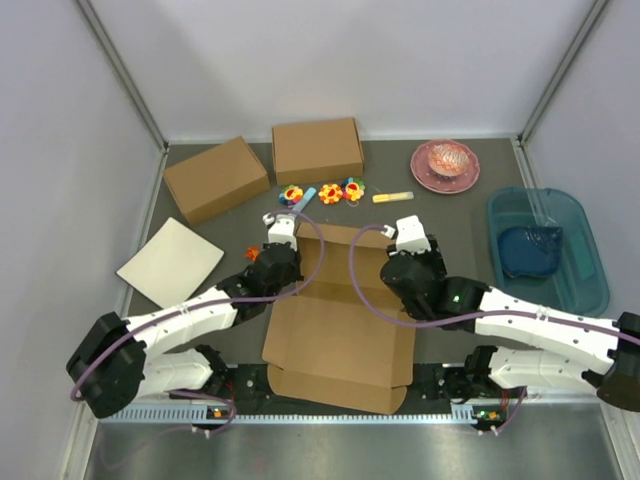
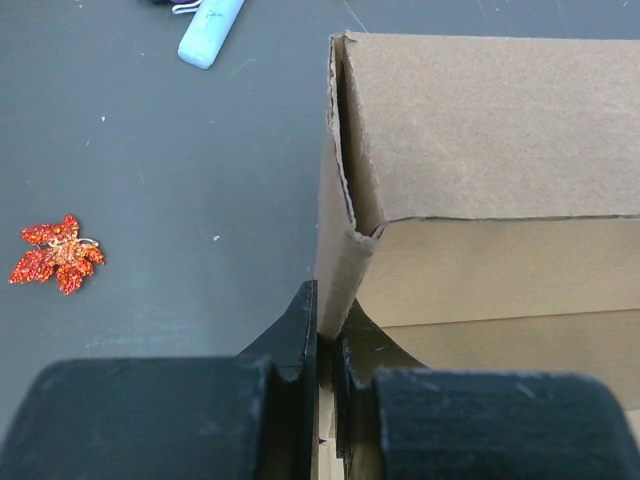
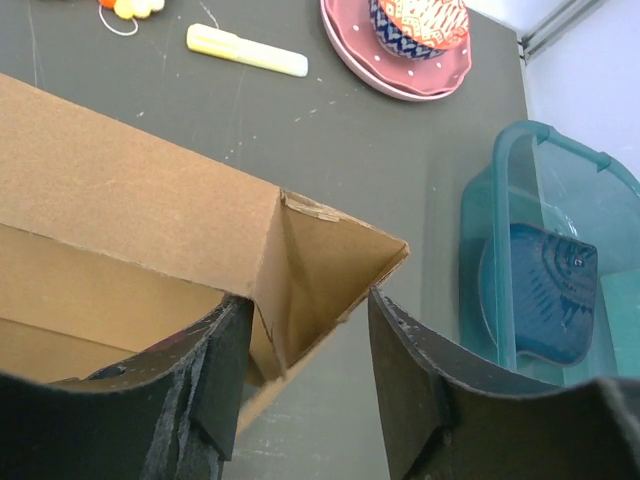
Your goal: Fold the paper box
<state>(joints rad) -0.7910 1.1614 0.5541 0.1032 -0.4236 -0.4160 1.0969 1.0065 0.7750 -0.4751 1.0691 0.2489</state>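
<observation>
The paper box (image 1: 340, 335) lies at the table's middle between both arms, its near lid panel flat and its far part raised into walls. My left gripper (image 1: 290, 240) is shut on the box's upright left side wall (image 2: 345, 250), pinching the cardboard edge between its fingertips (image 2: 328, 320). My right gripper (image 1: 400, 243) is open. Its jaws (image 3: 310, 320) straddle the box's far right corner flap (image 3: 325, 260), with the left finger (image 3: 215, 370) against the cardboard and the right finger (image 3: 420, 370) apart from it.
Two formed brown boxes (image 1: 215, 178) (image 1: 317, 150) stand at the back left. An off-white board (image 1: 170, 262) lies left. Flower toys (image 1: 330, 192), a light blue piece (image 2: 210, 30) and a yellow marker (image 1: 393, 197) lie beyond the box. A red glitter leaf (image 2: 57, 253), a pink plate (image 1: 445, 165) and a teal bin (image 1: 545, 248) are also there.
</observation>
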